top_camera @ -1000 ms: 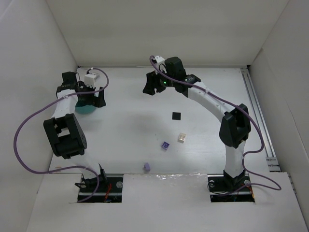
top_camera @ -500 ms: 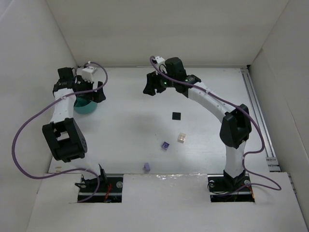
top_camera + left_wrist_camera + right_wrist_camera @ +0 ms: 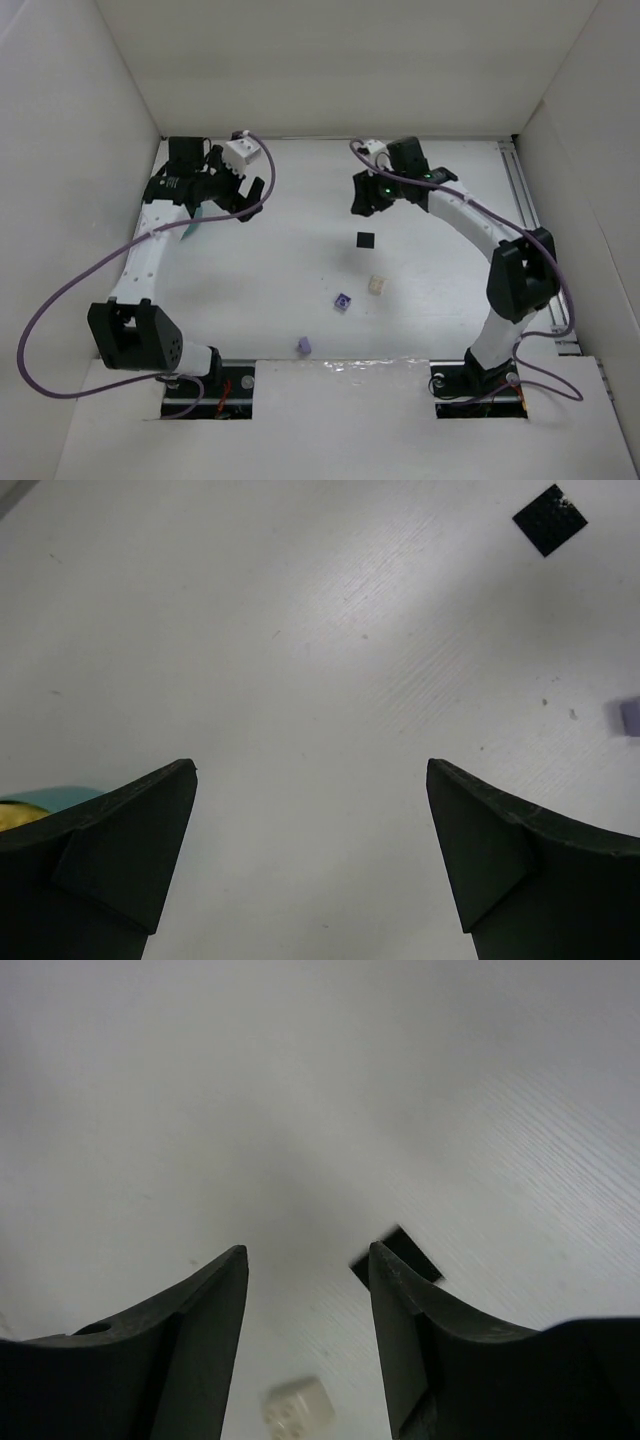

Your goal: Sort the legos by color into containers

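Note:
A flat black square and three legos lie on the white table: a cream brick [image 3: 377, 285], a purple brick [image 3: 343, 301] and a lilac brick [image 3: 304, 345]. My right gripper [image 3: 365, 200] is open, just above and behind the black square. In the right wrist view [image 3: 307, 1248] the black square [image 3: 408, 1252] is partly hidden behind the right finger and the cream brick [image 3: 297, 1412] lies between the fingers. My left gripper [image 3: 243, 203] [image 3: 310, 768] is open and empty. The teal bowl [image 3: 190, 228] is mostly hidden under the left arm. Its rim [image 3: 55, 797] shows a yellow piece [image 3: 15, 815] inside.
The left wrist view also shows the black square [image 3: 550, 518] far ahead and a purple brick [image 3: 630, 716] at the right edge. White walls enclose the table on three sides. A metal rail [image 3: 530, 230] runs along the right side.
My left arm has swung right, away from the bowl and toward the middle. My right gripper has moved right and nearer, over the black square. The bricks have not moved.

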Available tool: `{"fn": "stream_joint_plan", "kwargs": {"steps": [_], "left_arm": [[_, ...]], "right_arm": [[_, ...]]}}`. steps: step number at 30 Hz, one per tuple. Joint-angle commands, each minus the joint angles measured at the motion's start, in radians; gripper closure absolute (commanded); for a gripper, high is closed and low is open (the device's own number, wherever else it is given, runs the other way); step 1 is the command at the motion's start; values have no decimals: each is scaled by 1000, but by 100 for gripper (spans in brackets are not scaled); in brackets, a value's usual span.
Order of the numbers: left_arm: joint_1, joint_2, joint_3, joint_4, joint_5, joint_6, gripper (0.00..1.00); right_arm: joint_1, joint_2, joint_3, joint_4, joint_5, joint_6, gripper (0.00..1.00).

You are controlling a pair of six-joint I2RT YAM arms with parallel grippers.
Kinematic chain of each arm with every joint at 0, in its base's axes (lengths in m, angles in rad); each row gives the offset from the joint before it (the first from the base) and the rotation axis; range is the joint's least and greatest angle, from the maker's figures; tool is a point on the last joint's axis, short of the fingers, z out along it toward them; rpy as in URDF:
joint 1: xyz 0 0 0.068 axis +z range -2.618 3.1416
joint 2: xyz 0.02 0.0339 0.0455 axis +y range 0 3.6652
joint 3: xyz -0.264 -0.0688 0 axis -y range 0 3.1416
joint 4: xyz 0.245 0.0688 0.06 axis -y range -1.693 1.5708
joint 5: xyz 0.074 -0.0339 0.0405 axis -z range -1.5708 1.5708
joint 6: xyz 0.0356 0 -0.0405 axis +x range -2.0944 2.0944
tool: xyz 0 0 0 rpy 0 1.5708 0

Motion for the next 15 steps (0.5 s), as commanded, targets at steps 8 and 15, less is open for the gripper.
{"fn": "stream_joint_plan", "kwargs": {"steps": [8,15], "left_arm": [[25,-133,-180,154,-32,-301,0],[55,-95,-89,19,41,-305,0]], "right_arm": [[-93,-312,-362,-314,72,-641,45],[22,-457,-423,-373,-58,-944,45]]}}
